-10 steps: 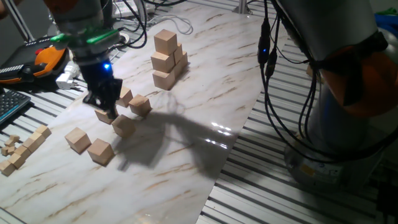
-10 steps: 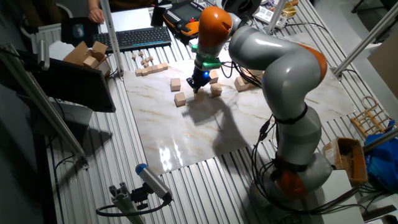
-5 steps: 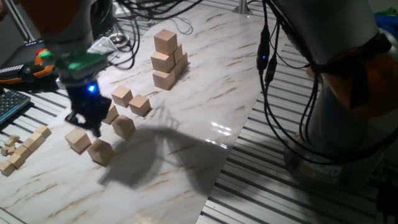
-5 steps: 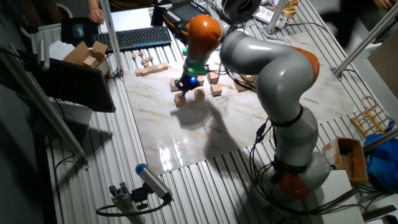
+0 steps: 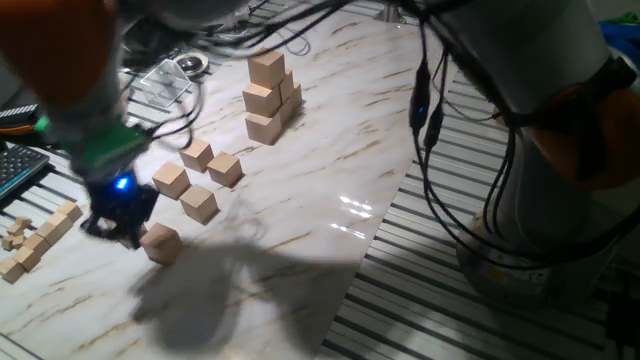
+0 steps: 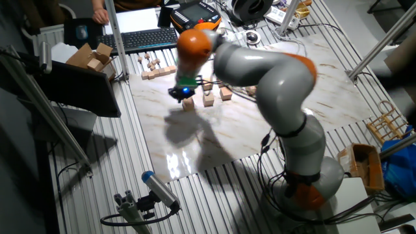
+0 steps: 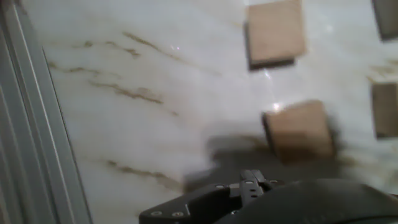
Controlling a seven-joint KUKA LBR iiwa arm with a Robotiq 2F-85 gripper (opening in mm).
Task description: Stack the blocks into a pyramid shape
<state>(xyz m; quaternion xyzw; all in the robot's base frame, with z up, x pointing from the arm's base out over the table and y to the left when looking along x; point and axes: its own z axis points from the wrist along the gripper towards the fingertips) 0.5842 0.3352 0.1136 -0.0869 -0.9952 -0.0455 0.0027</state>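
By the board's left edge: the black two-finger gripper (image 5: 112, 218) has swung away from the middle cluster of plain tan wooden cubes (image 5: 200, 203) within the last second and now hangs low over the leftmost loose ones.
Pincer: blurred; it is fully shut and carries no cube.
Meaning: probably lining up a fresh pick.
Task things: the part-built stack of tan cubes (image 5: 268, 95) stands near the white marble-patterned board's (image 5: 300, 230) far edge; one tan cube (image 5: 162, 243) sits just beside the gripper.
Around: thin small wooden pieces (image 5: 40, 235) off the left edge; neighbouring cubes crowd the approach.
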